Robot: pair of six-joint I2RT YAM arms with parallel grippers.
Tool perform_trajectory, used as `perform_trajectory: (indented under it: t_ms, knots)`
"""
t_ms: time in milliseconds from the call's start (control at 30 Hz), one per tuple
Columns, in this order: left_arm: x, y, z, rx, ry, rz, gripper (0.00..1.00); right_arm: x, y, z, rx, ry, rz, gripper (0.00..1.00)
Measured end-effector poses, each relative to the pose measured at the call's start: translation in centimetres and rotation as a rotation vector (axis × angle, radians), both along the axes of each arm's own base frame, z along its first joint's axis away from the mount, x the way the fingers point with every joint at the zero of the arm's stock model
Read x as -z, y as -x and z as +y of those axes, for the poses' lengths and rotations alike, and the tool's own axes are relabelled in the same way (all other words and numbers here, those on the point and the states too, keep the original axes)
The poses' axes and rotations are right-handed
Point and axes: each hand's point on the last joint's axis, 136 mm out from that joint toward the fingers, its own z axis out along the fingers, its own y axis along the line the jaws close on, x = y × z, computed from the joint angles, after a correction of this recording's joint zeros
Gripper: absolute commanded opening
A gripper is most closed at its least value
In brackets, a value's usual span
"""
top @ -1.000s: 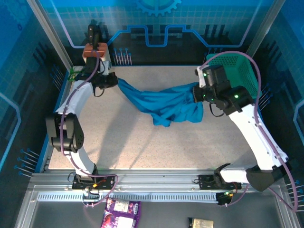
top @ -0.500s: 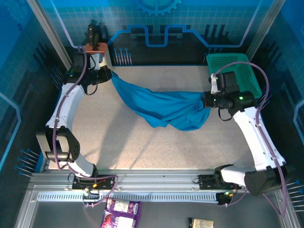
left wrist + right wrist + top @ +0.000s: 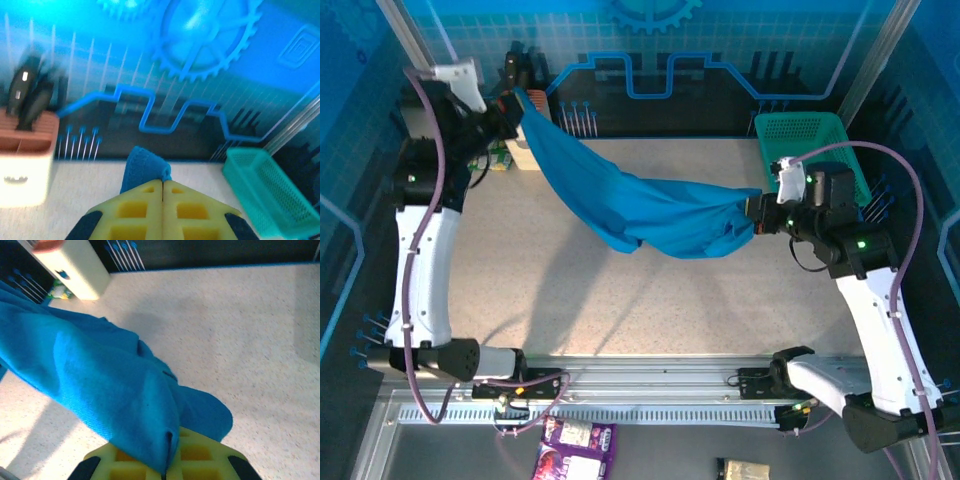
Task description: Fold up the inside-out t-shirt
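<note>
Across the far half of the tabletop [image 3: 620,300] the t-shirt [image 3: 640,205] is strung between the two arms as one long, bunched band. Its long axis runs from the far-left corner, where its end is lifted high, down and across to the right side at mid-depth. The middle sags in a loose belly with a fold hanging lowest left of centre. Whether that fold touches the surface cannot be told from above.

The left gripper [image 3: 510,105] holds the raised end. From the left wrist, its yellow jaws are pressed together with a tuft of blue cloth [image 3: 145,167] pinched between their tips. The right gripper [image 3: 757,215] holds the lower end. From the right wrist, the cloth [image 3: 100,385] drapes over its jaws, which are clamped on a gathered edge.

A white box [image 3: 75,265] with a brown top stands in the far-left corner, under and just behind the raised end of the shirt. A green mesh basket [image 3: 810,140] sits in the far-right corner, just behind the right gripper and apart from the cloth. The near half of the tabletop lies bare up to the metal rail [image 3: 650,375] at the front edge. There is also open surface between the shirt's belly and the back wall.
</note>
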Motion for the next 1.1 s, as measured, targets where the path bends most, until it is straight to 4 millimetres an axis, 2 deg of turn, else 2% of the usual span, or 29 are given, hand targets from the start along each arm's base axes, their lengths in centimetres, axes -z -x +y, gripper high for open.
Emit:
perform_trajectory:
  t_ms: [33,100,167,233,267,300,333,400,433,500,533,600,667,733,800,867,967,1100]
  knots:
    - [-0.8,-0.9,-0.7,0.017,-0.001,-0.016,0.0,0.1,-0.3,0.1,0.001,-0.007,0.003,0.0]
    - [-1.1,-3.8,-3.0,0.073,-0.005,-0.011,0.0,1.1,-1.3,0.4,0.01,-0.017,0.032,0.0]
    - [0.6,-7.9,-6.0,0.138,-0.013,0.029,0.02,3.6,-2.5,0.6,0.024,-0.021,0.096,0.0]
    - [4.9,-12.7,-9.7,0.205,-0.021,0.114,0.14,7.7,-3.6,0.8,0.044,-0.02,0.202,0.0]
    - [7.6,-14.7,-11.2,0.23,-0.028,0.166,0.23,9.8,-3.8,0.9,0.053,-0.016,0.256,0.0]
    - [11.3,-16.7,-13.0,0.255,-0.039,0.233,0.31,11.9,-3.8,0.9,0.063,-0.013,0.308,0.0]
    - [15.1,-17.9,-14.4,0.275,-0.054,0.306,0.38,14.0,-3.7,0.8,0.074,-0.01,0.361,0.0]
    - [22.8,-18.5,-16.6,0.304,-0.091,0.481,0.43,17.1,-3.1,0.7,0.09,-0.004,0.439,0.0]
    - [26.2,-17.8,-17.2,0.313,-0.122,0.573,0.45,18.4,-2.6,0.6,0.097,-0.002,0.473,0.0]
    - [30.8,-15.6,-18.0,0.311,-0.186,0.716,0.46,19.7,-2.2,0.5,0.106,-0.003,0.5,0.0]
    - [32.5,-14.1,-18.2,0.309,-0.225,0.772,0.49,20.2,-2.0,0.5,0.109,-0.005,0.508,0.0]
    - [34.2,-10.6,-18.7,0.313,-0.286,0.839,0.55,20.7,-2.0,0.6,0.114,-0.01,0.51,0.0]
    - [34.4,-6.3,-18.8,0.317,-0.324,0.869,0.56,20.9,-2.1,0.6,0.114,-0.016,0.506,0.0]
    - [32.9,-2.3,-18.9,0.317,-0.315,0.843,0.56,21.1,-2.1,0.8,0.113,-0.026,0.502,0.0]
    - [31.3,0.2,-18.7,0.3,-0.271,0.801,0.57,21.2,-2.2,0.9,0.109,-0.031,0.5,0.0]
    - [30.5,1.8,-17.9,0.264,-0.209,0.774,0.58,21.3,-2.3,1.0,0.106,-0.034,0.499,0.0]
    - [32.5,3.4,-16.8,0.198,-0.138,0.817,0.58,21.6,-2.4,1.3,0.099,-0.032,0.506,0.0]
    - [38.2,5.3,-16.3,0.157,-0.098,0.957,0.57,21.9,-2.3,1.5,0.091,-0.028,0.516,0.0]
